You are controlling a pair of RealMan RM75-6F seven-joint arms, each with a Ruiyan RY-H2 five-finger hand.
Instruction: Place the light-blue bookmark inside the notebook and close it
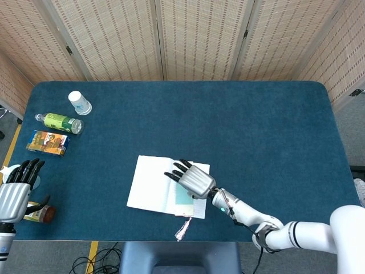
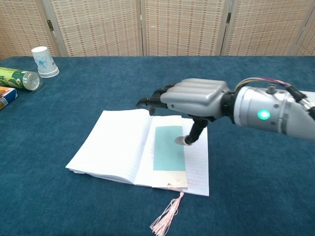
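Note:
The open notebook (image 1: 149, 184) (image 2: 112, 143) lies near the table's front edge. The light-blue bookmark (image 1: 182, 197) (image 2: 169, 147) lies flat on its right page beside the spine. Its pink tassel (image 1: 183, 229) (image 2: 165, 219) hangs past the lower edge onto the cloth. My right hand (image 1: 193, 178) (image 2: 193, 100) hovers over the top of the right page with fingers spread and nothing in it. Its thumb points down at the bookmark's right edge; I cannot tell whether it touches. My left hand (image 1: 15, 192) stays at the table's left front corner, fingers straight, holding nothing.
At the far left stand a paper cup (image 1: 80, 103) (image 2: 43, 61), a lying green bottle (image 1: 60, 123) (image 2: 17, 78) and a snack packet (image 1: 48, 142) (image 2: 6, 96). A small jar (image 1: 43, 214) sits beside my left hand. A woven screen (image 1: 194, 40) closes off the back.

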